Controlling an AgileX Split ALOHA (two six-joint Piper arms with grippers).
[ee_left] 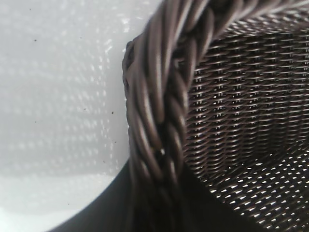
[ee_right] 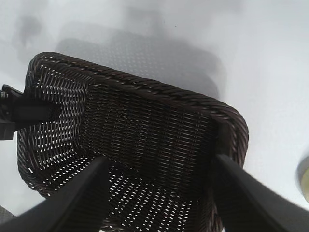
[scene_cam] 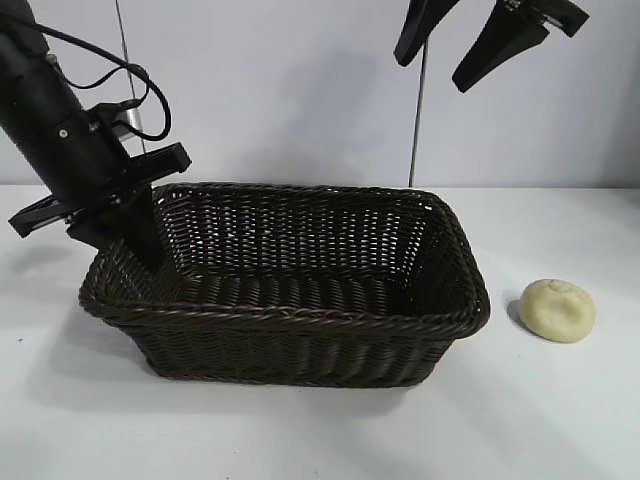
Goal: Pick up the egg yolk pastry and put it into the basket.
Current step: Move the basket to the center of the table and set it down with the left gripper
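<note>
One basket [scene_cam: 300, 300], one egg yolk pastry [scene_cam: 558, 310] right of it. Left gripper [scene_cam: 140, 245] was lowered at the left rim, closure unclear; right gripper [scene_cam: 455, 50] was raised, spread, empty.

The left gripper [scene_cam: 135, 240] reaches down at the left end of the large dark brown woven wicker basket [scene_cam: 300, 318]; its tips sink behind the braided rim there, so whether they grasp the wicker cannot be told. In the left wrist view the rim [ee_left: 159, 121] runs down the middle of the frame, with the fingers showing as a dark blur at the bottom. The right gripper [scene_cam: 478, 45], high above the basket, is cut off by the top edge. The small round pale-yellow pastry [ee_right: 304, 180], just beyond the basket's right end, shows in the right wrist view only as a blurred sliver at the frame's edge.
</note>
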